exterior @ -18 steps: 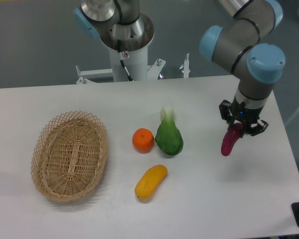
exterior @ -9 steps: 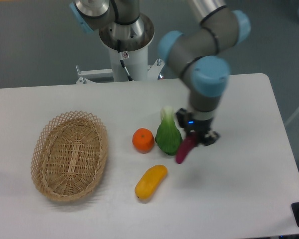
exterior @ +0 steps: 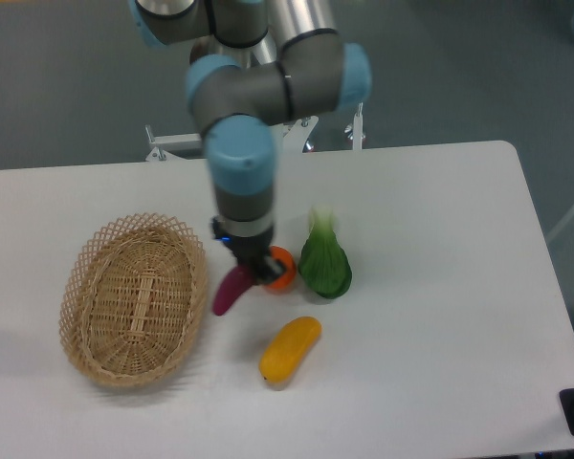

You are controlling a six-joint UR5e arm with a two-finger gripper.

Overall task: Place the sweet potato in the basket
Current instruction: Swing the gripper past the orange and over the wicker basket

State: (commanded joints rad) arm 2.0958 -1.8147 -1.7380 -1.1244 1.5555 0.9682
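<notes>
right, fixed cam: your gripper [exterior: 246,268] is clamped on the sweet potato [exterior: 231,291], which hangs tilted just beside the wicker basket [exterior: 94,350] rim, in front of the orange [exterior: 283,274]. you're mid-carry; next, imo, shift it over the basket's middle, lower, then let go.

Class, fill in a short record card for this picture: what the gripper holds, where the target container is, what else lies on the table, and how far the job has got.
gripper: shut on the sweet potato, hanging tilted just right of the basket
basket: left side of the table, nothing inside
orange: partly hidden behind the gripper
green vegetable: right of the orange
yellow fruit: in front of both
stage: sweet potato not yet in the basket
</notes>
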